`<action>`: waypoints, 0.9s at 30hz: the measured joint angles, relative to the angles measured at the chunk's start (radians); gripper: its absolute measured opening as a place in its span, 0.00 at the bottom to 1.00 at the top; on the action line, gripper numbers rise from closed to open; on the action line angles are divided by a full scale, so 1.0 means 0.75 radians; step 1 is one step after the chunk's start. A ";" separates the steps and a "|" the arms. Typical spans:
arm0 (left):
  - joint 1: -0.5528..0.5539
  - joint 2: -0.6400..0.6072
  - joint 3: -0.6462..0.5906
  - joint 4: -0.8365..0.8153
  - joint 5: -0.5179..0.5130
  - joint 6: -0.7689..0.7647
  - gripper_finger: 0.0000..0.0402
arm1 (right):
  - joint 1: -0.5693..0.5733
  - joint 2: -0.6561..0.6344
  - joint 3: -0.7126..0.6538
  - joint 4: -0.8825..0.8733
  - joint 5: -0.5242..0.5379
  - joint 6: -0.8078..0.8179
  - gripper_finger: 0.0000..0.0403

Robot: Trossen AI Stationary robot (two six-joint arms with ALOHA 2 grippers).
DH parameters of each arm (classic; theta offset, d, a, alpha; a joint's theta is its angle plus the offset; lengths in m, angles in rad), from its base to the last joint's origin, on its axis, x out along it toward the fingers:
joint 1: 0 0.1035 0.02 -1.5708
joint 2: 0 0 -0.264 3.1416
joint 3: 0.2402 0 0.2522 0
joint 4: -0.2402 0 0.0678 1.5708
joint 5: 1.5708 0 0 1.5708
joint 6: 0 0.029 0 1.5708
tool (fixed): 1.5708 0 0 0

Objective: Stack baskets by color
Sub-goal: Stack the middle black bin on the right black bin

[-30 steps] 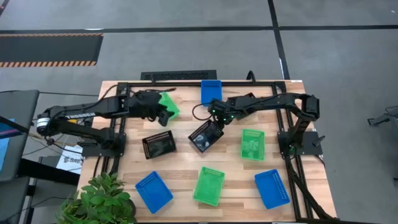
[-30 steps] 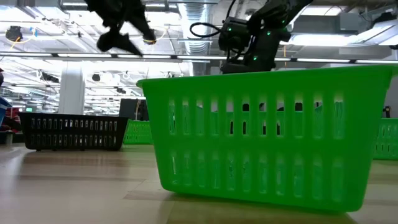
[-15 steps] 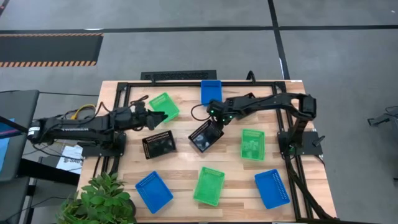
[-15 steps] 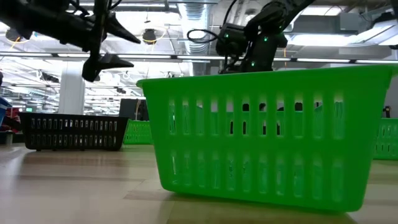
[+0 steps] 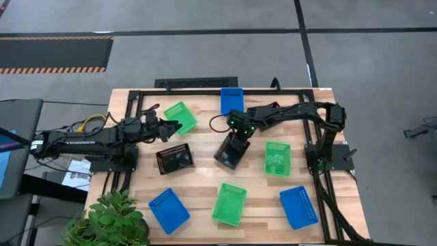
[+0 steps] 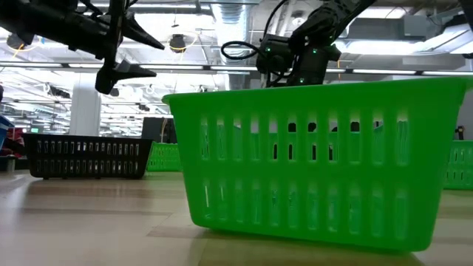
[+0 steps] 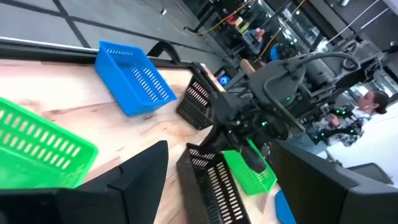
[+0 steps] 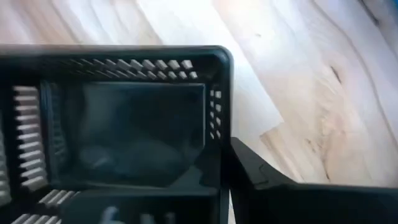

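Note:
My right gripper (image 5: 235, 134) is shut on a black basket (image 5: 231, 151) at the table's middle. A second black basket (image 5: 174, 158) rests on its base to the left of it. My left gripper (image 5: 171, 128) hovers open and nearly level between that basket and a green basket (image 5: 180, 116) at the far left, touching neither. Two more green baskets (image 5: 277, 158) (image 5: 229, 203) and three blue ones (image 5: 231, 100) (image 5: 168, 209) (image 5: 298, 206) stand on the wood. The low view is filled by the near green basket (image 6: 310, 162). My right gripper holds the black basket by its far short wall, near a corner (image 8: 221, 168). One finger (image 8: 267, 180) lies against the outside of the wall; the other is hidden, so an inside-outside hold cannot be confirmed. The fingers come steeply from above. Whether the basket is off the wood cannot be told.
A black metal frame (image 5: 136, 96) runs around the table's far and side edges. A leafy plant (image 5: 109, 222) stands at the near left corner. Bare wood lies between the two black baskets and the near row of baskets.
My left gripper, open throughout, has drawn back from over the far-left green basket toward the table's left edge, sunk, and tipped nearly level. My right gripper has shut on the middle black basket, which has turned about on the table.

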 joint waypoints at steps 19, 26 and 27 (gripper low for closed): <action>0.001 0.000 0.000 -0.022 0.001 -0.001 0.67 | -0.243 -0.124 0.235 -0.185 -0.280 -0.090 0.01; 0.001 0.000 0.000 -0.030 0.001 -0.002 0.67 | -0.505 -0.410 0.235 -0.316 -0.324 -0.110 0.01; 0.001 0.000 0.000 -0.032 0.001 -0.003 0.67 | -0.548 -0.455 0.231 -0.332 -0.325 -0.128 0.01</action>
